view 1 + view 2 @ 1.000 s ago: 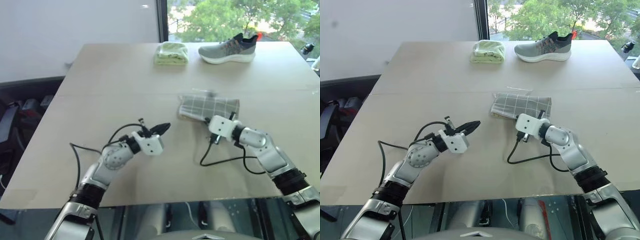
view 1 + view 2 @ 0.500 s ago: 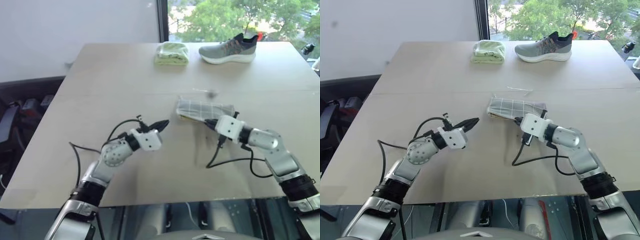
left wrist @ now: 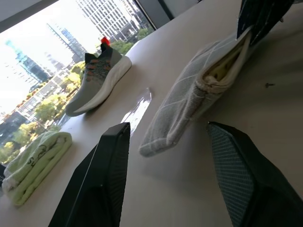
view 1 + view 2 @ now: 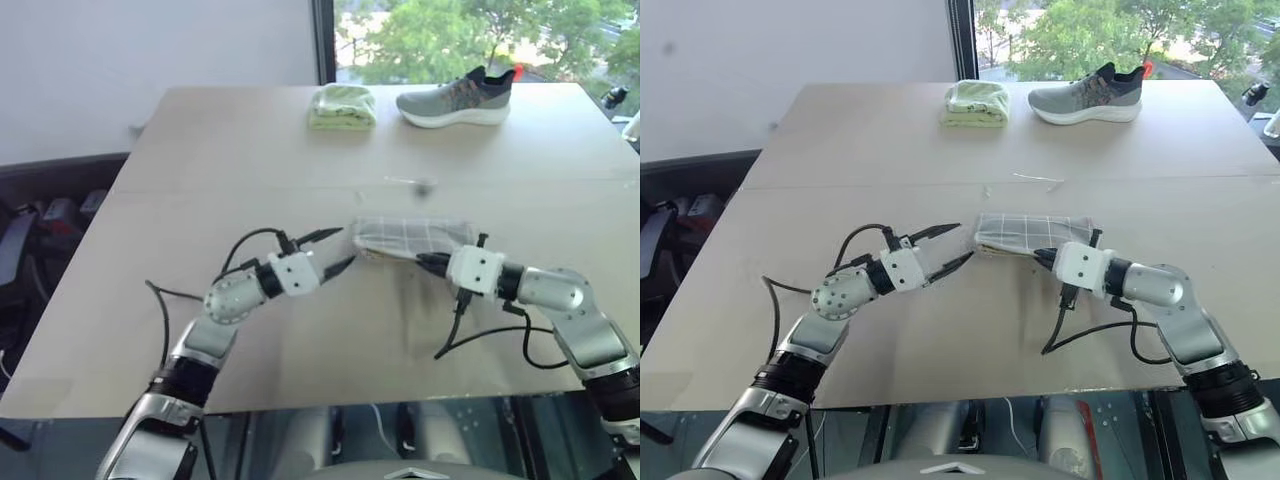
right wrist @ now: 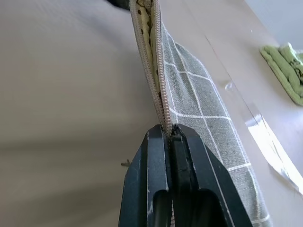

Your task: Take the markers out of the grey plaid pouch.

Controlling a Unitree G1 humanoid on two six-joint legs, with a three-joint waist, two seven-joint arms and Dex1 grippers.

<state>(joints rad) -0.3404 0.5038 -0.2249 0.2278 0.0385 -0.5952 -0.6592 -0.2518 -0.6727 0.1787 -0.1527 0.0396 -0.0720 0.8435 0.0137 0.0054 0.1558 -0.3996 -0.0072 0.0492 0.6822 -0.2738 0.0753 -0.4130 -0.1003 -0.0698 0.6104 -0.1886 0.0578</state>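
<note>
On my smooth tan table (image 4: 200,150) by the window, right gripper (image 5: 169,135) pinches the soft plaid pouch (image 4: 415,238); left gripper (image 4: 336,248) gapes.

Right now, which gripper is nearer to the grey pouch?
Right. The right gripper is shut on the grey pouch at its zipper edge. The left gripper is open just beside the pouch's other end, apart from it.

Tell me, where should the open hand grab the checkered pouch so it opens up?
Probably the free lip of the grey plaid pouch at its gaping end, approaching from the robot's left. The right gripper pinches the zipper edge, lifting that side, so the yellowish lining faces the open left gripper.
</note>
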